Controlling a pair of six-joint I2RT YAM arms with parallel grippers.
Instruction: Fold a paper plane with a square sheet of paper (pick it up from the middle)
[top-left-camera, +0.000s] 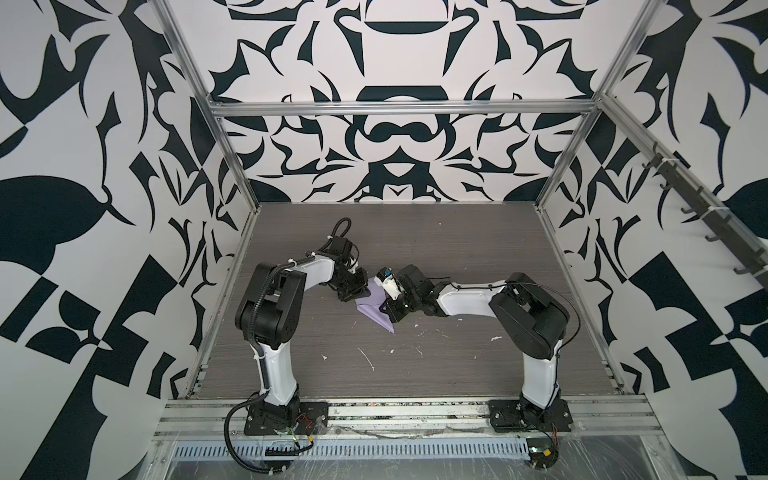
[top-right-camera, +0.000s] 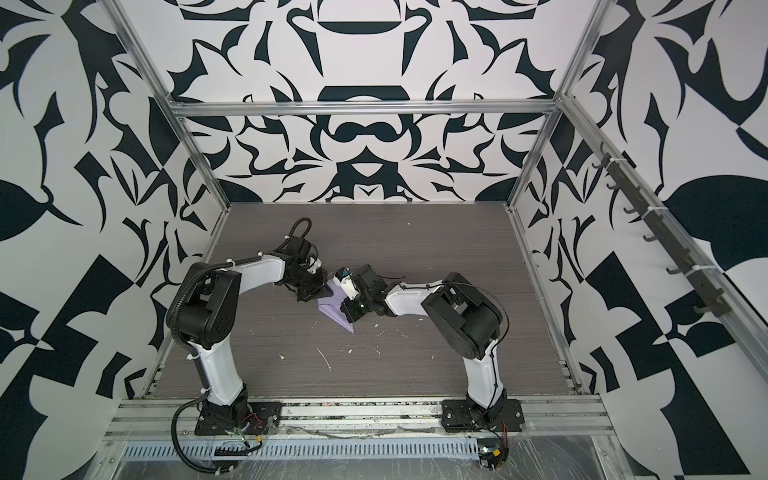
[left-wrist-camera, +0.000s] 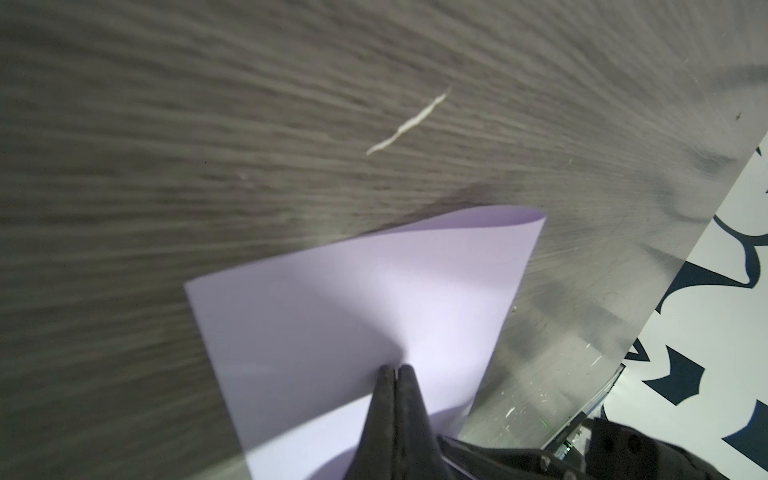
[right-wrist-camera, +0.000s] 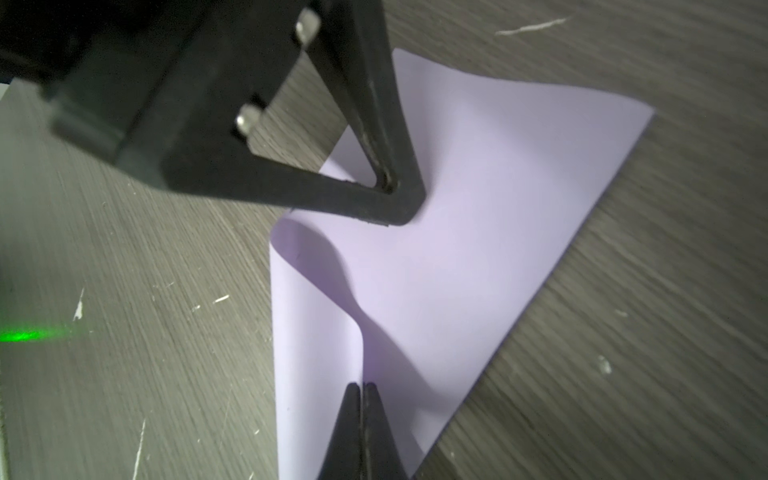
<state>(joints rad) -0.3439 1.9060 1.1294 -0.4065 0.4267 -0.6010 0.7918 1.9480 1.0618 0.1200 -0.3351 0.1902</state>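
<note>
Pinched-shut black fingertips of the right gripper (right-wrist-camera: 360, 384) sit closest to the lens, clamped on a bent-over edge of the square sheet of paper (right-wrist-camera: 498, 216). Straight ahead of them, across the sheet, the left gripper (right-wrist-camera: 395, 197) is closed on the paper as well, its 2 fingers meeting in a narrow point.

The 2 opposed pinches probably serve to keep the thin sheet off the surface and bowed, so that 1 half can be laid over the other. Neither grip looks to be at a corner, which should help keep the fold line under control.

Lilac, matte and unmarked, the sheet curls into a loose roll just beside the right fingertips, with no sharp crease visible. A soft wave of shadow runs between the 2 grips. The long edge farthest from the left gripper seems to lie along the tabletop (right-wrist-camera: 665, 332), edged by a thin dark line. In both top views the paper shows as a small wedge between the grippers, its pointed end down on the surface beyond the right gripper. No plane shape exists yet, so the folding appears to be at an early stage.

Farther out, white flecks (left-wrist-camera: 409, 122) dot the grey wood-grain, and a green glow (right-wrist-camera: 25, 334) smears it to 1 side.
</note>
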